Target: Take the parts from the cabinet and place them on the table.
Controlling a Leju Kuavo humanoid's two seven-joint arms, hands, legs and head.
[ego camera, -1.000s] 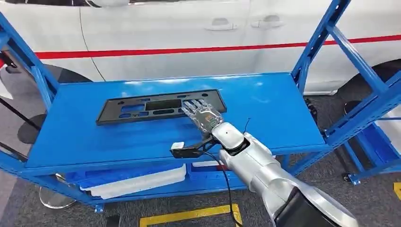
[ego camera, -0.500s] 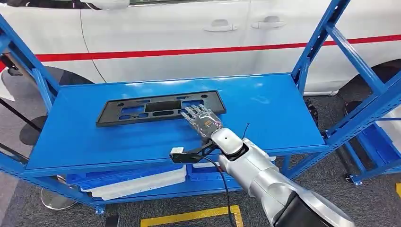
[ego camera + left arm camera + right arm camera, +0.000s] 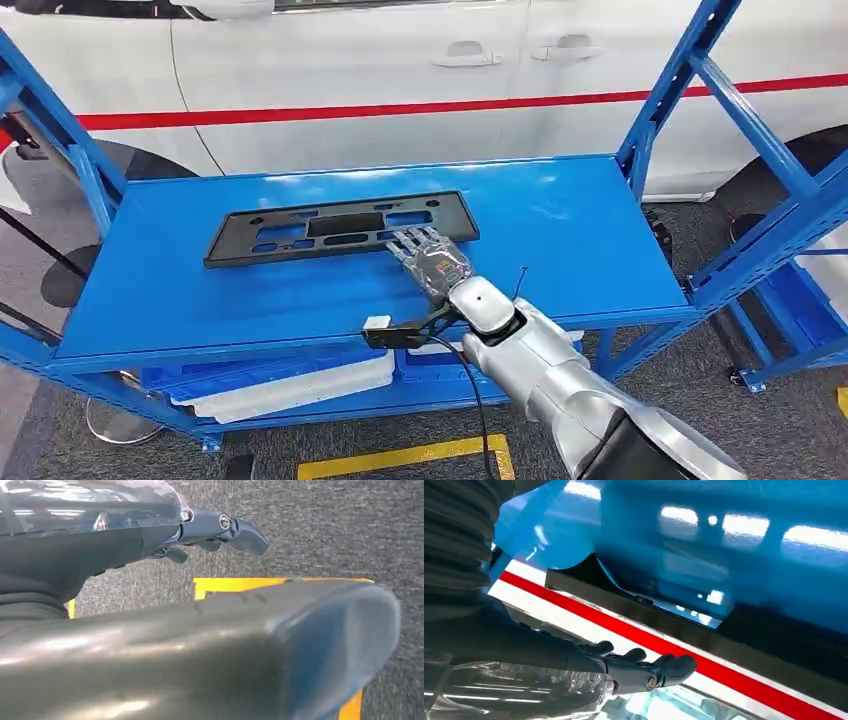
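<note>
- Right hand (image 3: 428,258): fingers spread flat, holding nothing.
- Flat black slotted plastic panel (image 3: 330,228) under its fingertips, on the glossy blue metal shelf (image 3: 560,225).
- Left hand (image 3: 220,530): open, holding nothing.

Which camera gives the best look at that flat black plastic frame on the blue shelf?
The head view: the whole black frame lies flat on the blue shelf, the right hand at its near edge. The right wrist view catches just a dark edge; the left wrist view looks at the floor.
</note>
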